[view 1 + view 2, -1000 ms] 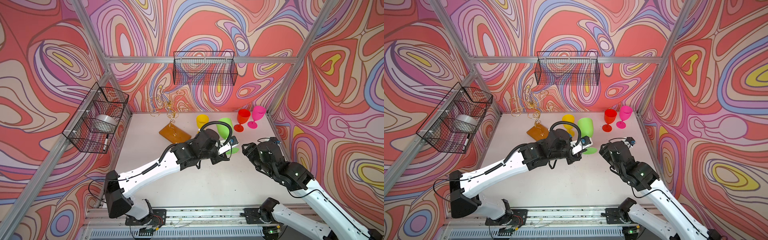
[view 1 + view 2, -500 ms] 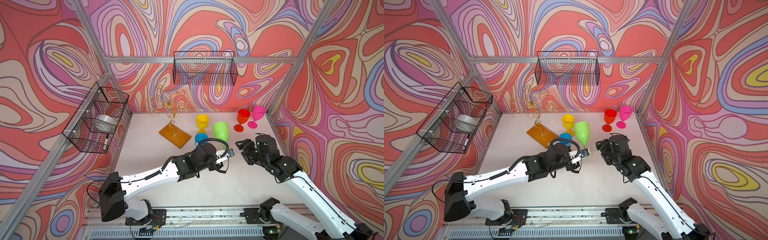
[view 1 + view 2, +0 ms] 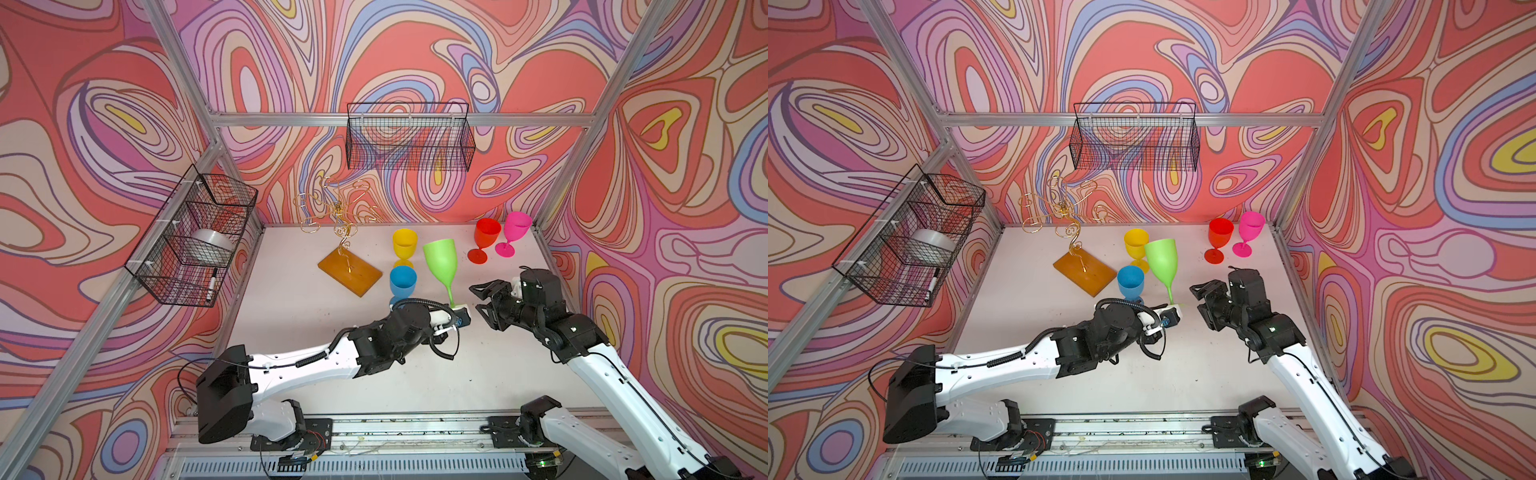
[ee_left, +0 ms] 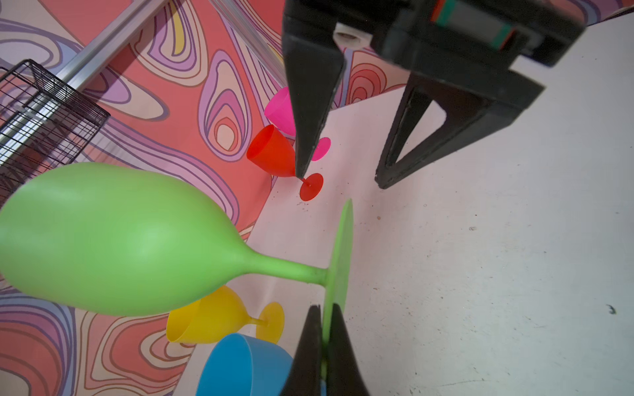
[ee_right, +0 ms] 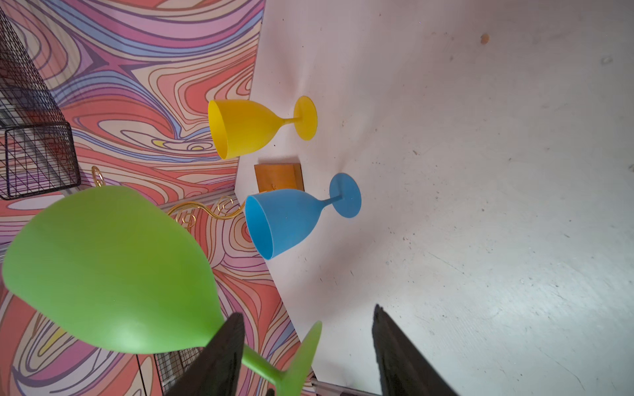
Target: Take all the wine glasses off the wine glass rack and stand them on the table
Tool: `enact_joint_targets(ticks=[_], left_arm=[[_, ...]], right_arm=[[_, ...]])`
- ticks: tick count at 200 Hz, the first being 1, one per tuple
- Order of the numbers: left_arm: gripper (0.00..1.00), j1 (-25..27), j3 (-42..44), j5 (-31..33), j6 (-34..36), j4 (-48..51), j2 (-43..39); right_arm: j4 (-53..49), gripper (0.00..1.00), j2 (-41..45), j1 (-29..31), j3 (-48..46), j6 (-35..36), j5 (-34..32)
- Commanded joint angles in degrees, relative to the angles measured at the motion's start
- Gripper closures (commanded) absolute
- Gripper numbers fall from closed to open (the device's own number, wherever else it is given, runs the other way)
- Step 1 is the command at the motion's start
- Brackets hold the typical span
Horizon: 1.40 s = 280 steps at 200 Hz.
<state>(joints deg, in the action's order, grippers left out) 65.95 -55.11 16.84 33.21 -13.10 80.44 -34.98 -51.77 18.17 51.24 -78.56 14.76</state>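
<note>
One rack (image 5: 279,176): right wrist, not left

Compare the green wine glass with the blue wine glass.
The green wine glass is pinched at its foot by the left gripper; the blue wine glass stands free on the table. Green tilts; blue is upright. Both are opaque stemmed goblets, off the wine glass rack.

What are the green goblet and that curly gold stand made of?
Green wine glass: probably plastic; matte, evenly coloured, without glassy glints. Wine glass rack: thin wire looks like shiny gold-toned metal; its flat amber base may be resin or varnished wood, hard to tell.
</note>
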Motion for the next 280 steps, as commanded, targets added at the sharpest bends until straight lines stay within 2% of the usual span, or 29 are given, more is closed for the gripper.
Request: enact_joint_targets(ticks=[1,78,141,207,280], left_arm=[[1.0,0.82,1.18,2.27,3.68,-7.17,0.2],[1.0,2.53,2.74,5.51,7.03,-12.19,3.44],[1.0,2.96,2.3,7.41,8.09,-13.63,5.76],[1.0,3.66,0.93,7.99,8.33,-11.89,6.65],[1.0,4.14,0.45,8.19,7.92,-11.32,6.93]], right_arm=[[2.84,0.4,0.39,-0.33,-1.81,-2.91,3.31],[3.8,0.59,4.31,-0.38,-4.28,-5.89,4.03],[3.83,0.61,6.41,-0.38,-6.2,-6.85,4.72],[5.23,0.75,5.96,-0.33,-6.77,-6.82,5.8],[6.25,0.8,5.9,-0.33,-7.71,-6.82,6.33]])
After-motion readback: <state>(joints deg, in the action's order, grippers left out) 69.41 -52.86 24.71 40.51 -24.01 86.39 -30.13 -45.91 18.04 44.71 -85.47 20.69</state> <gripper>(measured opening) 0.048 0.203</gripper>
